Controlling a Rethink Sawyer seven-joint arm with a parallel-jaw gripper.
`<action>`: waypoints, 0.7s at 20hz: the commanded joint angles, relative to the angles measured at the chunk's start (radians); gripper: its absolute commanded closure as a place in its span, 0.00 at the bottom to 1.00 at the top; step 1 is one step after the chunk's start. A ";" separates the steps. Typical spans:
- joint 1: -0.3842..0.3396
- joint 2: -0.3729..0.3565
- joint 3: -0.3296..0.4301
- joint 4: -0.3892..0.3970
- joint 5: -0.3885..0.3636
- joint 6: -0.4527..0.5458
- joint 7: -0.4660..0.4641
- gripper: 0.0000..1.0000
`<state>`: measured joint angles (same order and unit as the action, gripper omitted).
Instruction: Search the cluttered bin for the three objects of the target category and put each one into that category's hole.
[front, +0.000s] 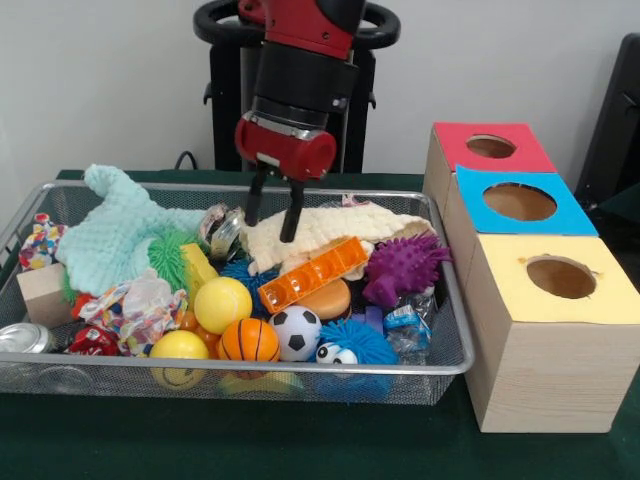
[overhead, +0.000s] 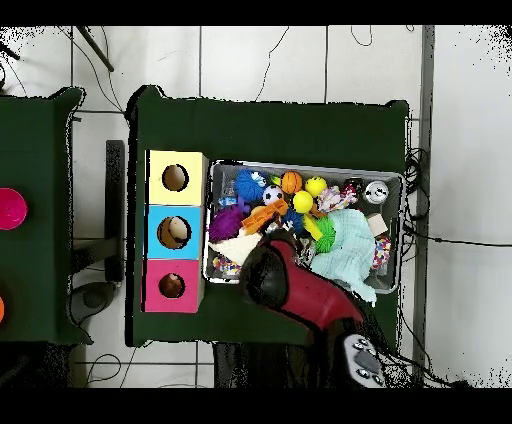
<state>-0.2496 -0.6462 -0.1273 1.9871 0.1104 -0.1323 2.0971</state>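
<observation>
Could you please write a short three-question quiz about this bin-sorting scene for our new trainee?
1. True or false: the end effector is shut on the purple spiky ball.
2. Multiple choice: in the front view, which box top is nearest the camera? A) red box B) blue box C) yellow box
3. Fill in: the end effector hangs over the cream-coloured ____ at the back of the bin.

Key
1. False: its fingers are spread and hold nothing; the ball lies apart, to the picture's right.
2. C.
3. Cloth; the fingertips hang at its edge, and contact cannot be judged.
</observation>
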 joint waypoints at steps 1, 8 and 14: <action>-0.216 -0.034 0.198 0.152 -0.224 -0.075 0.114 0.00; -0.221 0.091 0.185 0.142 -0.306 -0.276 0.198 0.00; -0.246 0.106 0.212 0.155 -0.303 -0.268 0.217 0.00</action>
<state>-0.4773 -0.5878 -0.0506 2.1111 -0.1558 -0.3463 2.0971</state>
